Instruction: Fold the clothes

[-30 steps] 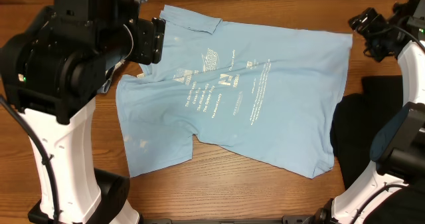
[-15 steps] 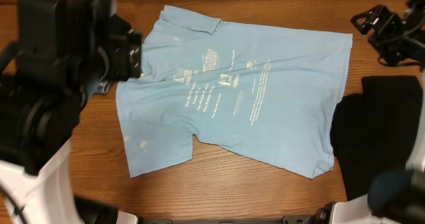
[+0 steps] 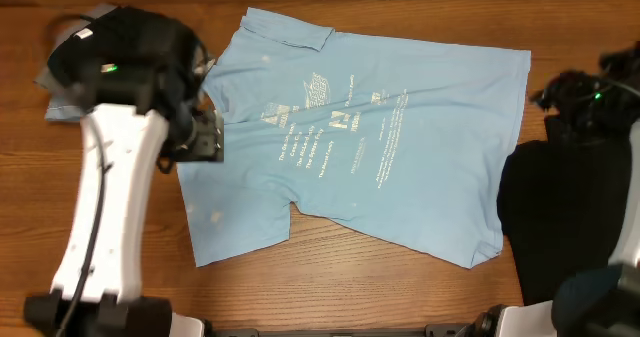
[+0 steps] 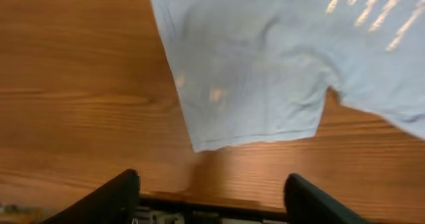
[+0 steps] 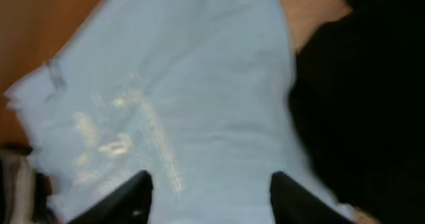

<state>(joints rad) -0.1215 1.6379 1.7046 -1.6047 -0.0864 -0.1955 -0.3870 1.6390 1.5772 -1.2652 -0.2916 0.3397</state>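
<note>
Because the T-shirt [image 3: 380, 147] lies opened out flat with its print facing up, filling the centre of the overhead frame on the table [image 3: 330, 287], no fold looks started yet. That spread seems meant to give each arm a free edge to reach.

The left gripper [image 3: 203, 137] hangs at the shirt's left edge, centre left of the frame. In its wrist view the 2 fingers [image 4: 116, 194] stand apart at the bottom with bare wood between them and nothing held. The lower corner of a sleeve lies just above them, probably the part to be picked up.

The right gripper [image 3: 560, 89] sits at the right edge of the overhead frame, just beside the shirt's upper right corner. Its wrist view is blurred, but the 2 fingers show apart and empty over blue cloth.

The shirt is thin, soft, sky-blue knit with pale lettering across the chest, stitched hems and shallow wrinkles, so it should drape and sag when lifted. A black garment [image 3: 560, 217] lies bunched at the right of the frame, touching the shirt's lower right edge. A grey-blue cloth [image 3: 55, 82] shows at upper left, partly hidden by the arm. The table is smooth brown wood with a visible grain.
</note>
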